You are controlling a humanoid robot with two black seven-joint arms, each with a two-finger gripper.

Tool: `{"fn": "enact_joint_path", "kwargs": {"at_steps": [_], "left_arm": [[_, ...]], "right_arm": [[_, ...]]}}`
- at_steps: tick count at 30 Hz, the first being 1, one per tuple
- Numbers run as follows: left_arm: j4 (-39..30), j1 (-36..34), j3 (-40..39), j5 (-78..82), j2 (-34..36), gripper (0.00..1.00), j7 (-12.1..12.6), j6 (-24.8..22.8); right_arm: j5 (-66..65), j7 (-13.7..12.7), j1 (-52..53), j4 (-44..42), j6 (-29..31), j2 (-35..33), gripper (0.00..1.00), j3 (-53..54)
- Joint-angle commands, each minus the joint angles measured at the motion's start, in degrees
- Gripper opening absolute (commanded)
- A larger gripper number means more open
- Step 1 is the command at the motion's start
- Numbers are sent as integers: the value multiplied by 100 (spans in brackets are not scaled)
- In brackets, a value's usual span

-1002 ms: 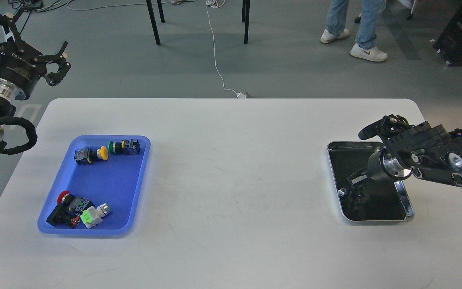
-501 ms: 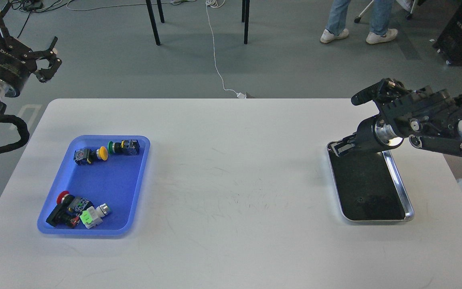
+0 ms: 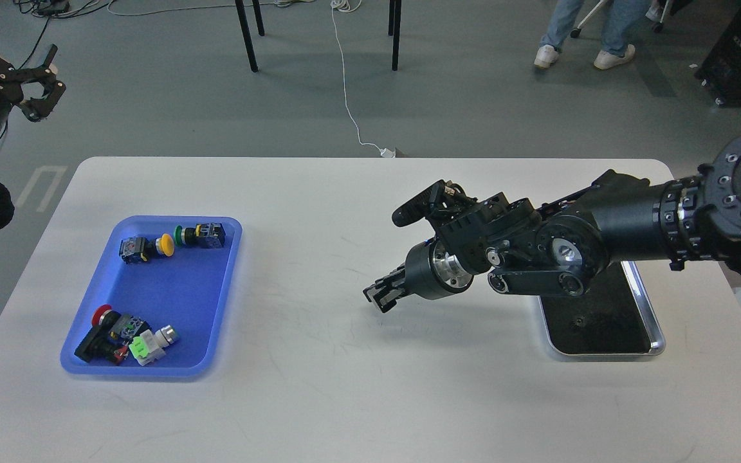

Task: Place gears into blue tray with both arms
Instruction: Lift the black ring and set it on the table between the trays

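The blue tray [image 3: 171, 296] lies on the left of the white table and holds only colourful push-button switches [image 3: 127, 337]. On the black lining of the steel tray [image 3: 657, 334] at the right there is only a small mark. My right gripper [image 3: 380, 294] hangs over the middle of the table, pointing left toward the blue tray. Its fingers are slightly apart and hold a small dark part, which hardly shows between them because the tips are dark. My left gripper [image 3: 45, 93] is raised off the table's far left corner, with its claws spread open and empty.
More switches [image 3: 174, 241] sit at the blue tray's far end. My right forearm [image 3: 602, 225] covers the steel tray's far half. Chair legs, a white cable and a person's feet are on the floor beyond the table.
My right gripper rose out of the steel tray and swung left to the table's middle. My left arm drew back up and to the left. The person's feet moved.
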Motion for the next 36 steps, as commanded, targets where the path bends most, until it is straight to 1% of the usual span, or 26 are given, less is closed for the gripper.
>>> {"fn": "enact_joint_path", "kwargs": {"at_steps": [1, 9, 11, 12, 14, 15, 17, 20, 24, 27, 29, 31, 34, 36], "left_arm": [[-2, 34, 19, 4, 84, 98, -18, -9], [-2, 43, 19, -5, 119, 98, -26, 0], [-2, 43, 19, -5, 119, 98, -26, 0], [7, 43, 10, -5, 119, 98, -26, 0], [-2, 43, 10, -5, 119, 98, -26, 9], [-2, 43, 10, -5, 119, 98, -18, 9], [7, 43, 19, -5, 119, 98, -9, 9], [-2, 43, 19, -5, 119, 98, -9, 9], [-2, 43, 36, -5, 119, 98, 17, 18], [-11, 34, 45, 4, 128, 98, 52, 9], [-54, 34, 54, 13, 163, 98, 70, 9], [-282, 43, 54, 22, 233, 98, 88, 35], [-634, 34, 185, 31, 374, 98, 167, 79], [-801, -1, 299, 39, 418, 98, 167, 79]], "right_arm": [[-4, 0, -280, -25, -27, 21, 21, 5], [-12, 0, -659, -323, -97, 47, 22, 66], [-12, 0, -720, -385, -97, 47, 24, 180], [-12, 0, -729, -429, -97, 47, 27, 216], [-12, 0, -729, -473, -88, 47, 37, 242], [-12, 8, -729, -482, -88, 47, 40, 242], [-4, 8, -729, -482, -88, 47, 43, 251], [5, 52, -729, -482, -88, 47, 52, 260], [23, 123, -729, -482, -97, 47, 68, 382], [84, 114, -720, -499, -97, -329, 82, 794], [163, 114, -720, -674, -80, -768, 88, 1268], [233, 114, -755, -780, -36, -1260, 92, 1734], [243, 131, -992, -728, -18, -2051, 93, 2516], [269, 140, -1272, -684, -9, -2561, 94, 3157]]}}
